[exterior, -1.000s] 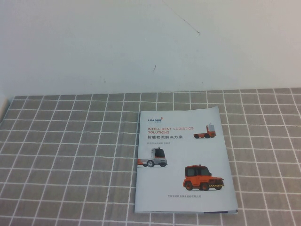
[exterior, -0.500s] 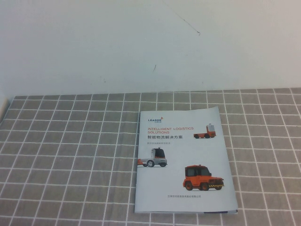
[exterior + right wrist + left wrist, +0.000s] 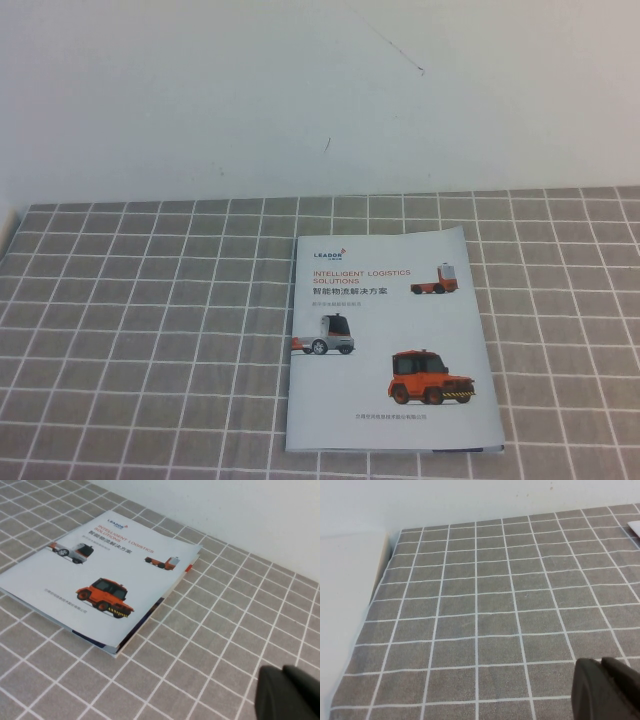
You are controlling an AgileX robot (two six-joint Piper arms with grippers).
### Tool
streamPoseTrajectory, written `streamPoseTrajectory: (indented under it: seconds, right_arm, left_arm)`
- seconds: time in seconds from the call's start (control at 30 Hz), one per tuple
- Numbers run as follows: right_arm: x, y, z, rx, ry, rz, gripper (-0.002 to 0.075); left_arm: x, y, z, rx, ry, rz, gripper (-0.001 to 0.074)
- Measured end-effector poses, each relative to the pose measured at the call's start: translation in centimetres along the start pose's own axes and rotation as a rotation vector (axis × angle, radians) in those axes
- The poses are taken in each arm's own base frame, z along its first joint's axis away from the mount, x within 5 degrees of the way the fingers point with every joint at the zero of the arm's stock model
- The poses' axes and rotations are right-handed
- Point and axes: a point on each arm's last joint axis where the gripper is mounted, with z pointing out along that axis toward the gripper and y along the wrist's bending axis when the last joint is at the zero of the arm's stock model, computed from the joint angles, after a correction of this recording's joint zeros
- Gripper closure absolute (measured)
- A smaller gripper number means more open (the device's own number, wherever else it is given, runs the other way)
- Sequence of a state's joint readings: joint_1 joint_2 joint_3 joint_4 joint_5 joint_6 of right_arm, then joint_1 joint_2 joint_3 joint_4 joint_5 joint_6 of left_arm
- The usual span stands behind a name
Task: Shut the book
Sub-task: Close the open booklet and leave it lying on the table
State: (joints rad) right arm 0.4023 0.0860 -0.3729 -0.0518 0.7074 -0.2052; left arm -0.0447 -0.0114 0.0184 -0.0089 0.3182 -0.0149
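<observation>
Comparing with the high views from a second ago, nothing has changed: the book (image 3: 390,340) lies in the same spot, lower centre-right of the frame, with its bottom edge close to the frame's lower border. It is already closed and lies flat, front cover up on the grey checked tablecloth (image 3: 150,330). The cover shows printed vehicles and an orange title. In the right wrist view the page edges are a little fanned at the near corner, with a dark inner sheet peeking out under the cover, but no page stands up.

No arm appears in the high view, now or earlier. The left gripper (image 3: 603,666) hangs low over bare cloth near the table's left edge, well apart from the book. Its two dark fingers meet with no gap visible, so I read them as closed on nothing. The right gripper (image 3: 283,672) hangs over bare cloth beside the book's fore-edge side, not touching it. Its fingers are likewise pressed together and empty.

Judgement: with a still scene, a closed cover and both arms clear of the book, the task looks done. These are most likely resting frames at the end, and no further contact seems needed. The white wall (image 3: 300,100) fills the upper half of the frame.
</observation>
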Motion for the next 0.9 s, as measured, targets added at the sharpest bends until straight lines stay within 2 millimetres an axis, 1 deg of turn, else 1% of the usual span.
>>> streamPoseTrajectory:
  seconds: [0.1,0.17,0.27,0.37,0.5,0.63,0.9]
  right_arm:
    - [0.4,0.0,0.5,0.038,0.000,0.016,0.0729]
    - [1.1,-0.1,1.2,0.097,-0.005,0.030,0.0729]
    - [2.2,-0.6,2.0,0.243,-0.045,0.084,0.0729]
    - [3.6,-0.9,2.6,0.366,-0.069,0.164,0.0729]
    - [5.8,-0.9,3.4,0.477,-0.033,0.229,0.0729]
    - [8.3,-0.5,4.7,0.477,0.034,0.281,0.0729]
    - [8.3,-0.3,4.8,0.454,0.022,0.296,0.0729]
  left_arm:
    - [0.0,0.0,0.0,0.000,0.000,0.000,0.0737]
    - [0.0,0.0,0.0,0.000,0.000,0.000,0.0737]
    - [0.0,0.0,0.0,0.000,0.000,0.000,0.0737]
    - [0.0,0.0,0.0,0.001,0.000,-0.002,0.0737]
    - [0.0,0.0,0.0,0.001,0.000,-0.002,0.0737]
    - [0.0,0.0,0.0,0.001,0.000,-0.001,0.0737]
    - [0.0,0.0,0.0,0.002,0.003,0.003,0.0737]
